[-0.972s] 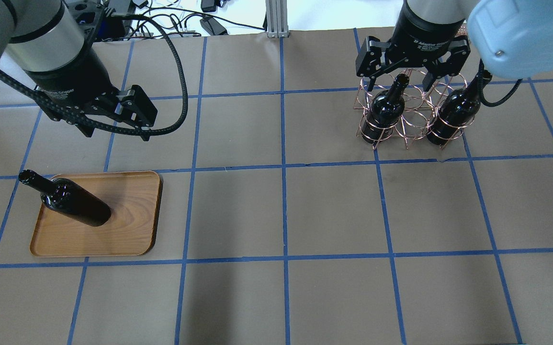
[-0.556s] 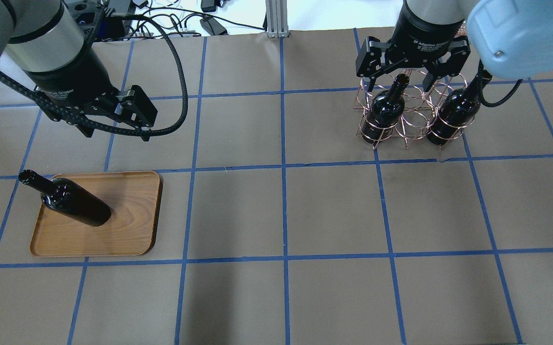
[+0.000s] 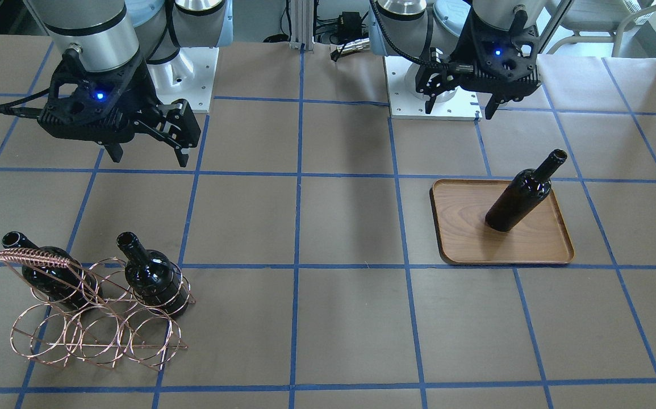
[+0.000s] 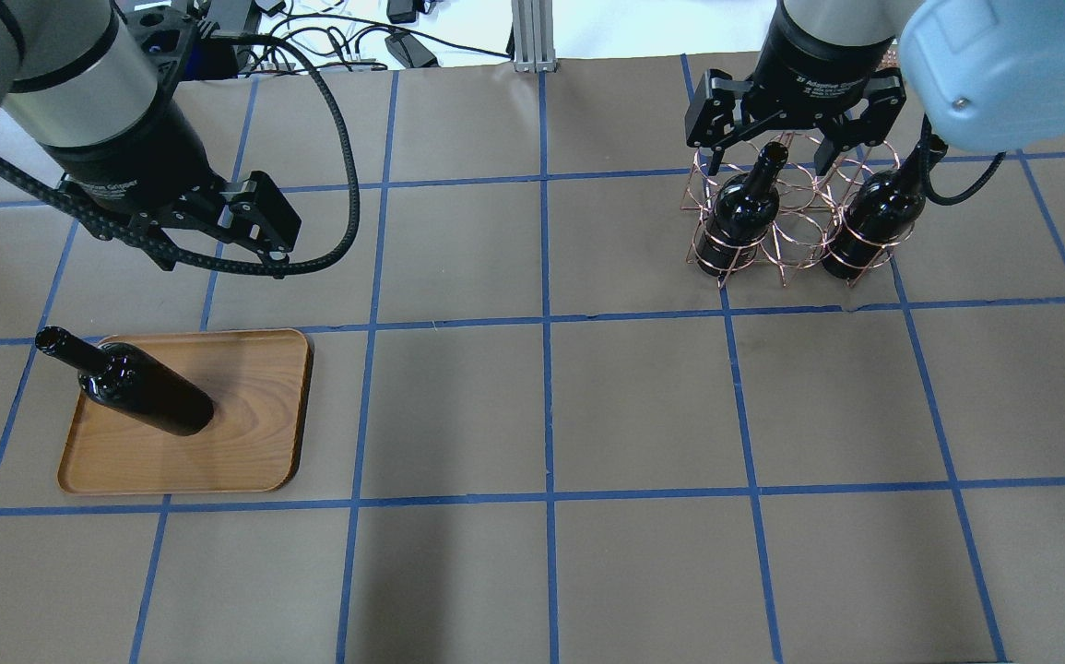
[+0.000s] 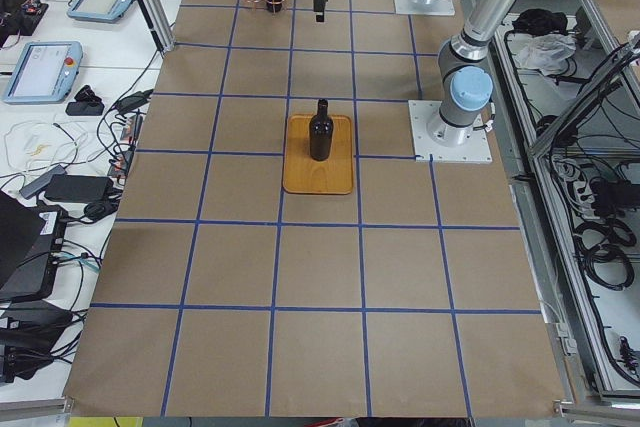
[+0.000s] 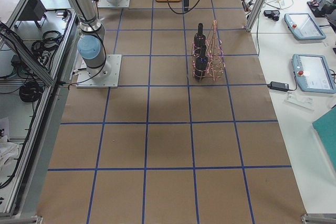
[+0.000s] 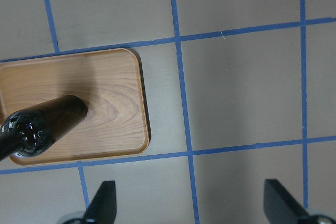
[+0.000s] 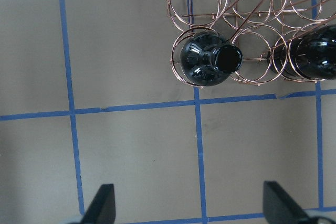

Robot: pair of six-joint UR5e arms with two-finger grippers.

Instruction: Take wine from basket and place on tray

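From across the table, the basket is sitting with two dark bottles standing in the rings on its robot side. The inner bottle is standing at the basket's end nearer the tray, and the outer bottle at its other end. The right gripper is hanging in the air on the robot's side of the basket, fingers spread wide and gripping nothing. Well apart from the basket, the bottle on the tray is standing upright, and the left gripper is hanging beyond it, likewise spread and empty. From overhead, the right gripper's fingers are showing to either side of the inner bottle's neck. From the left end, the basket is showing small, far past the tray. From the right end, both bottles in the basket are standing upright, one behind the other. The left wrist camera is looking down on the bottle on the tray, with two fingertips wide apart. The right wrist camera is looking down into the inner bottle's mouth in a corner ring of the basket, again with the fingertips wide apart.
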